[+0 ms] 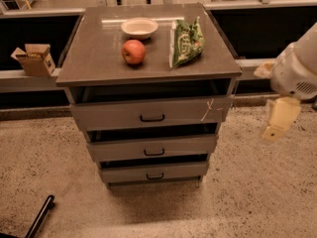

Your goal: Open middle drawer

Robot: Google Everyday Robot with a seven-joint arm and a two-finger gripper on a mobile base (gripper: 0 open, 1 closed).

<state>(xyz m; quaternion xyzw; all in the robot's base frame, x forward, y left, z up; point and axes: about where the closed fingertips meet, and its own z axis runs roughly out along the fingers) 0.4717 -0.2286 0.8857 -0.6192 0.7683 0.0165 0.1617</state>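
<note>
Pale hand (276,109) hangs right of the middle drawer (152,148), well apart.

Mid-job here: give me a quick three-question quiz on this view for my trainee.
1. Where is the pale robot gripper? A: on a handle. B: right of the grey three-drawer cabinet, apart from it. C: over the cabinet top.
2. True or false: the red apple lies inside the shallow white bowl.
3. Fill in: the plain grey middle drawer's small dark loop handle sits at the front's ____.
Key: 1 B; 2 false; 3 centre.
</note>
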